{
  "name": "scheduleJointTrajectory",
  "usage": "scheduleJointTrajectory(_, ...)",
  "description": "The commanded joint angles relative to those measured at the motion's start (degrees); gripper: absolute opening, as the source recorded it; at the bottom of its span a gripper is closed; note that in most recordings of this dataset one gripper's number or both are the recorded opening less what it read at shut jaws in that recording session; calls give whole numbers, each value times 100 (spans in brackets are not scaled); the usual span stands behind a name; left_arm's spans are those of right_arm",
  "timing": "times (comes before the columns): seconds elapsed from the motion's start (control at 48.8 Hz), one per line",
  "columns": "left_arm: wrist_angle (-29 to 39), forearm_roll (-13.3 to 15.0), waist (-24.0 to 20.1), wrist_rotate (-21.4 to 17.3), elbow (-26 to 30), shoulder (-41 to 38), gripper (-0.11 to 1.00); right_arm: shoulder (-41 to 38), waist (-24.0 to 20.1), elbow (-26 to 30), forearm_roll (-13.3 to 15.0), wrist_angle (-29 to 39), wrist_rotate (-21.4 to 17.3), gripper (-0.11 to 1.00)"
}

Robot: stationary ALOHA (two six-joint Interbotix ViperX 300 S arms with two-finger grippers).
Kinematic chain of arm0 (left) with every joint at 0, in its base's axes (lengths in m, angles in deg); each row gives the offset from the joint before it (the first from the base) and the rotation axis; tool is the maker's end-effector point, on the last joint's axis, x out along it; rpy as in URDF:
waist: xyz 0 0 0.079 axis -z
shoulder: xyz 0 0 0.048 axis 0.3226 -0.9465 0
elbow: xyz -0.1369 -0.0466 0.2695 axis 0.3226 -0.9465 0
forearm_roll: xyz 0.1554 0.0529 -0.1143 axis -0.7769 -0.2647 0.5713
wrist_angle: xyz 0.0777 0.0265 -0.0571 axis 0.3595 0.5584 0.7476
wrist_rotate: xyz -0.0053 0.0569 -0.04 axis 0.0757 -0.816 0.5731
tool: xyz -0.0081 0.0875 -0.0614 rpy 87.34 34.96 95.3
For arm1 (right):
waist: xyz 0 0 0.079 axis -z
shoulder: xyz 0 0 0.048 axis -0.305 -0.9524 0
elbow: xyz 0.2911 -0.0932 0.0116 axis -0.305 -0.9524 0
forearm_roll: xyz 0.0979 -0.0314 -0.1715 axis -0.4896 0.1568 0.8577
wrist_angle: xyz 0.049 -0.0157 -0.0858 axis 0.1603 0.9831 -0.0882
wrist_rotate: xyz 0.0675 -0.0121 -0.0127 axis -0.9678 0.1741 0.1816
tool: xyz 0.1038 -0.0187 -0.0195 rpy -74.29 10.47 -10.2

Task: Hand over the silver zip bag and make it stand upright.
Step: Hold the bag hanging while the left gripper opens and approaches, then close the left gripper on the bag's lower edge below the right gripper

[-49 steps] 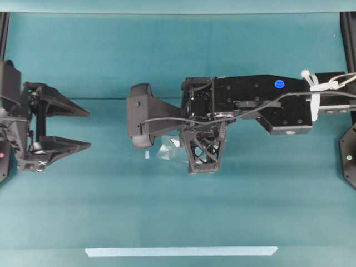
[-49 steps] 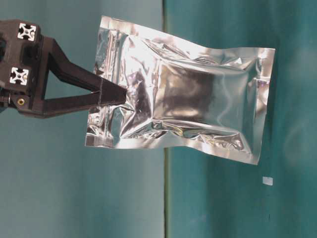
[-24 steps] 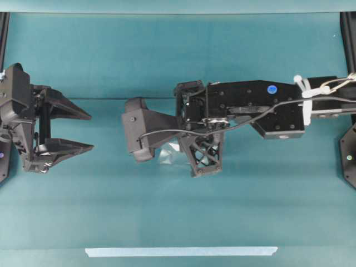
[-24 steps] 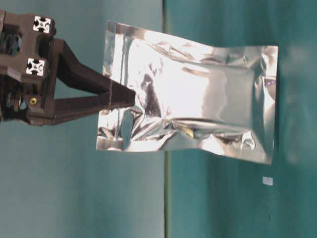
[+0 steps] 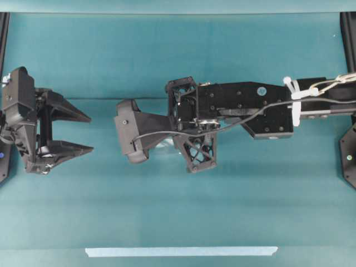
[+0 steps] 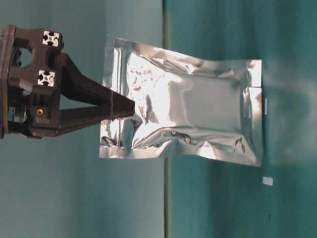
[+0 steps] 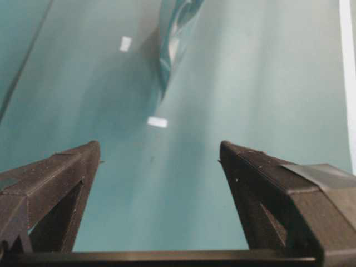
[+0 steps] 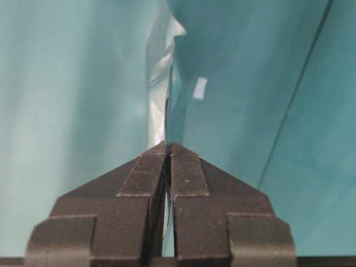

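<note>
The silver zip bag (image 6: 188, 119), a shiny crinkled foil pouch, hangs in the air clear of the table. My right gripper (image 6: 124, 106) is shut on one short end of it. In the right wrist view the bag (image 8: 158, 72) runs edge-on away from the closed fingertips (image 8: 150, 161). From overhead only a sliver of the bag (image 5: 165, 148) shows under the right arm (image 5: 233, 105), near the table's middle. My left gripper (image 5: 90, 133) stands open at the far left, apart from the bag, with nothing between its fingers. Its wrist view shows the bag (image 7: 175, 33) far ahead.
A pale tape strip (image 5: 181, 251) lies along the front edge of the teal table (image 5: 178, 211). Small white tape bits (image 7: 157, 122) lie on the table below the bag. A seam line (image 5: 105, 99) crosses the table behind the arms.
The right arm has carried the bag leftward, toward the left gripper. The bag has swung a little in the grip. The left gripper has turned slightly and stays open.
</note>
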Motion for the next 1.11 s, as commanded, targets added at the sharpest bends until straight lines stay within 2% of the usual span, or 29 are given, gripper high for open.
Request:
scheduleJointTrajectory(0.0,-44,-9,-9,-9,53,-9,96,70,-18,88,18,9,70,2)
scheduleJointTrajectory(0.184,-167,-9,-9,-18,26,-70,96,35,-26,97,26,0,62,2)
scheduleJointTrajectory(0.389,-1424,-9,18,-26,-132,-598,96,-9,-44,97,26,0,53,2)
scheduleJointTrajectory(0.615,-2593,-9,26,-26,-79,-1714,96,-18,-53,97,26,-9,35,2)
scheduleJointTrajectory(0.799,-3665,-9,35,-167,193,-2786,96,-35,-53,97,26,-44,26,2)
scheduleJointTrajectory(1.086,-4148,-9,53,-255,738,-3850,96,-53,-79,114,18,-105,9,2)
